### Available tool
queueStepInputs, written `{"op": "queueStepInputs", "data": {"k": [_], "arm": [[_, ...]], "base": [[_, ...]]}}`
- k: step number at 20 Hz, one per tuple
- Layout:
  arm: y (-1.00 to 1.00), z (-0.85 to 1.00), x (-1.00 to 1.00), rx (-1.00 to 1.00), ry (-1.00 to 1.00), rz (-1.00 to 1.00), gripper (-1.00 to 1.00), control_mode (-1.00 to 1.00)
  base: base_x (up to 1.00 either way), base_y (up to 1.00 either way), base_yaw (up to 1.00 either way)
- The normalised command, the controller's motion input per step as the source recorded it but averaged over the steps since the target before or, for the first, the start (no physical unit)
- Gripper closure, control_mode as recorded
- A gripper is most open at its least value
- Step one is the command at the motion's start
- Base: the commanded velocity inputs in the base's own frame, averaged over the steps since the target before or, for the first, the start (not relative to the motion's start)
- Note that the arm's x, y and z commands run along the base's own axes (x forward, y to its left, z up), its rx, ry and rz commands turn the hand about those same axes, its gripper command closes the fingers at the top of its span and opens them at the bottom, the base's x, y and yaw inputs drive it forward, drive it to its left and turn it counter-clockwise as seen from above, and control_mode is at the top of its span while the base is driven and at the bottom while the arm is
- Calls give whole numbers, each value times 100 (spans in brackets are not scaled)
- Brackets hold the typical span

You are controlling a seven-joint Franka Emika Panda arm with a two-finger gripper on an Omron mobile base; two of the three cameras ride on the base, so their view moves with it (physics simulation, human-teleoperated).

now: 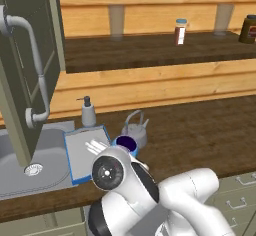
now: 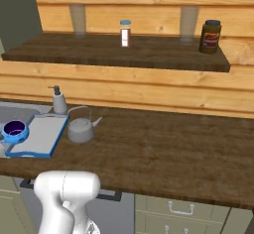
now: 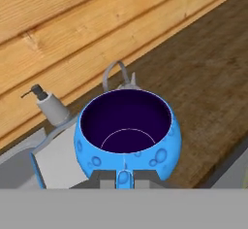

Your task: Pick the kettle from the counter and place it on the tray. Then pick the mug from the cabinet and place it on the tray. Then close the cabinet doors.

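Clamped on the blue mug (image 3: 127, 133), gripper (image 3: 124, 178) pinching its near wall by the handle. Held above the near edge of the blue-rimmed tray (image 1: 82, 152), upright, close beside the kettle (image 1: 135, 130). Kettle on the counter (image 2: 173, 148), just off the tray's right rim. Open worktop stretching rightward; cabinet door (image 1: 22, 75) standing open at left.

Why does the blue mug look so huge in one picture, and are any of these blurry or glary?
Hand view: the mug sits right at the lens, so it looms, sharp-edged. Left base view: the cabinet door close by looks soft and dim. Right base view: even, flat light, faint shadows beside the kettle; no glare anywhere.
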Motion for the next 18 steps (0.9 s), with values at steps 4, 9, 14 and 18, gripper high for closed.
{"op": "queueStepInputs", "data": {"k": [4, 9, 14, 18], "arm": [[11, -34, 28, 1, 0, 0, 100, -100], [34, -34, 39, 1, 0, 0, 100, -100], [48, -30, 26, 0, 5, 0, 100, -100], [36, -22, 7, 0, 7, -3, 100, -100]], "base": [[0, 0, 0], [0, 0, 0], [0, 0, 0], [0, 0, 0]]}}
